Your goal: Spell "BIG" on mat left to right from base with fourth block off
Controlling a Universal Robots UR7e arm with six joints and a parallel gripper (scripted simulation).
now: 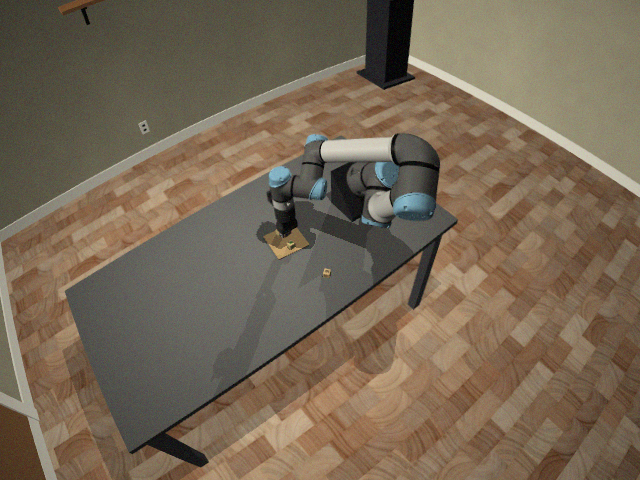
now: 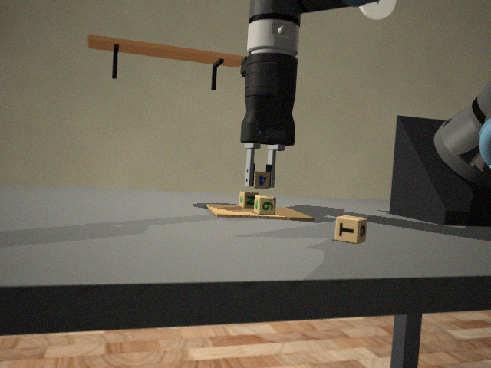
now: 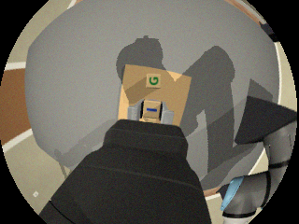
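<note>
My gripper (image 2: 260, 183) (image 1: 284, 231) (image 3: 152, 106) is shut on a wooden block with blue marks (image 2: 261, 179) (image 3: 151, 110), a "4" on its near side. It hangs a little above the tan mat (image 2: 295, 216) (image 1: 278, 251) (image 3: 176, 96). Two blocks with green marks lie on the mat: one (image 2: 248, 198) shows an "N" on its side, the other (image 2: 265, 205) a "6". In the wrist view one block on the mat (image 3: 152, 80) shows a green "G" on top; the other is hidden. A block with a black "T" (image 2: 350, 229) (image 1: 326, 272) lies on the table off the mat.
The dark table (image 1: 170, 315) (image 2: 158, 253) bears the mat near the robot's base. A black box (image 2: 420, 178) (image 1: 345, 193) stands at the base to the right. A wall shelf (image 2: 158, 49) hangs far behind.
</note>
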